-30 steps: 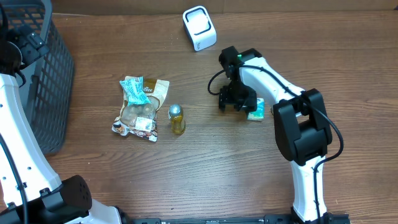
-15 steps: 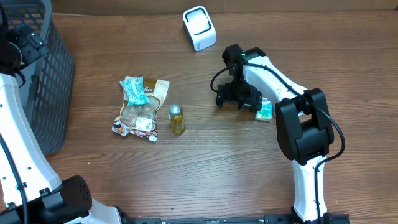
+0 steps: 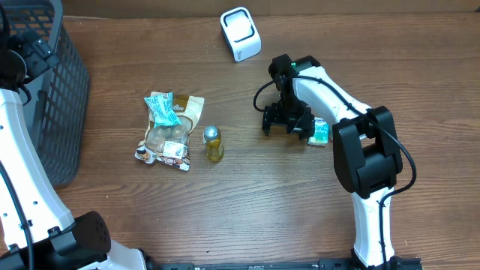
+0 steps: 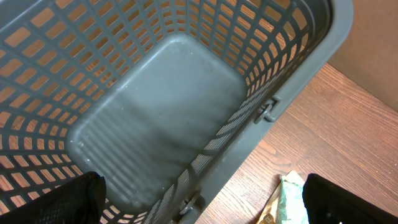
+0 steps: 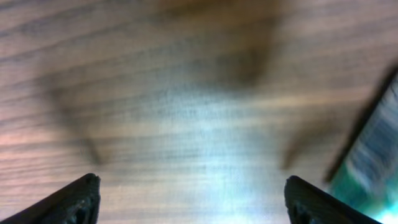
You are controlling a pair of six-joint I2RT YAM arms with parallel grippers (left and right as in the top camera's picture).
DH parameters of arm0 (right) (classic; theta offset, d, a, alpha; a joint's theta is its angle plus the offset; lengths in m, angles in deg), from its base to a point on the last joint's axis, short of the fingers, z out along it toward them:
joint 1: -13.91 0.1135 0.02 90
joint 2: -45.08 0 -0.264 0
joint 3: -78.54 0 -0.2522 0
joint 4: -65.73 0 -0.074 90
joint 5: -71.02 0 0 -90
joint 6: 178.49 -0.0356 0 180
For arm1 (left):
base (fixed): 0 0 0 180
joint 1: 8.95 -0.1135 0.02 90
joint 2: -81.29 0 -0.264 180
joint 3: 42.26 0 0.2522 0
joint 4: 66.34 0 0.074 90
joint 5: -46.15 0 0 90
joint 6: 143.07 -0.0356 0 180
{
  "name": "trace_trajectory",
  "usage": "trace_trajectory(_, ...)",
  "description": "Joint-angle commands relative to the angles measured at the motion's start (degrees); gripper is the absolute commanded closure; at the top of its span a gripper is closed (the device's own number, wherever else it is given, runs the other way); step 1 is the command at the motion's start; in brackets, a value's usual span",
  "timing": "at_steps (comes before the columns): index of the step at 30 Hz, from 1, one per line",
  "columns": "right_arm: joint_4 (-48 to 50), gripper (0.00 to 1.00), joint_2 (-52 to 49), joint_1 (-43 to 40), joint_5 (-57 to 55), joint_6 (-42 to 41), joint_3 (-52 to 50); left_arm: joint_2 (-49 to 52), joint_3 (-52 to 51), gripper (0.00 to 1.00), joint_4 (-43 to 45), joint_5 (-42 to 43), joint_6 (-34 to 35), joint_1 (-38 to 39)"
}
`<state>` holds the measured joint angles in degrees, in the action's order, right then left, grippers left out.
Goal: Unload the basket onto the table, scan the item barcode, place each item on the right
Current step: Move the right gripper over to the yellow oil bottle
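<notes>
Wood-grain table [image 3: 262,217], overhead view. Dark grey mesh basket [image 3: 67,97] sits at the far left edge. White scanner [image 3: 240,34] is at the top centre, well apart from everything else.

Right gripper [image 3: 287,122] is low over the table, right of centre, pointing down. The jaws are spread with nothing between them. The right wrist view is blurred: it shows bare wood between the two dark fingertips [image 5: 74,202], which sit at the bottom corners.

The item, a small teal box [image 3: 321,133], lies flat on the table just beside the right gripper, on its outer side. It is not inside the jaws. The wrist view catches it as a green smear at the right edge, and I cannot tell whether it touches a finger. No barcode is readable in any view.

Other stock is left of centre: a pile of snack packets [image 3: 169,131], and a small yellow bottle [image 3: 214,144] with a silver cap standing upright just right of the pile. Both are well apart from the right gripper.

Left gripper [image 4: 202,202] hangs above the basket with its jaws fully spread. The basket interior below it has nothing in it. One corner of a snack packet shows on the table beyond the basket rim.
</notes>
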<state>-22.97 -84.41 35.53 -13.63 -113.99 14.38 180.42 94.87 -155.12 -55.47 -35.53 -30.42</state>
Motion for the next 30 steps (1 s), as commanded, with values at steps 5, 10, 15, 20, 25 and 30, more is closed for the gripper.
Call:
trace_trajectory(5, -4.94, 0.14, 4.09, 1.20, 1.01, -0.24, 10.14, 0.20, 0.52, 0.00, 0.22, -0.15, -1.03, 0.13)
trace_trajectory(10, -6.97, 0.18, 8.76, 3.02, 1.01, -0.24, 12.90, 0.20, 0.52, 0.00, 0.22, -0.15, -1.03, 0.13)
trace_trajectory(15, -6.32, 0.18, 16.11, 6.34, 1.03, -0.28, 12.92, 0.20, 0.52, 0.00, 0.22, -0.15, -1.03, 0.13)
trace_trajectory(20, -4.24, 0.18, 20.59, 10.95, 0.98, -0.57, 12.92, 0.20, 0.52, 0.01, 0.22, -0.13, -1.03, 0.13)
trace_trajectory(25, -1.42, 0.18, 21.16, 14.56, 0.70, -2.82, 12.92, 0.20, 0.52, 0.01, 0.22, -0.15, -1.03, 0.13)
trace_trajectory(30, 2.36, 0.18, 21.14, 17.81, -3.61, -4.50, 12.90, 0.20, 0.52, 0.00, 0.22, -0.15, -1.03, 0.13)
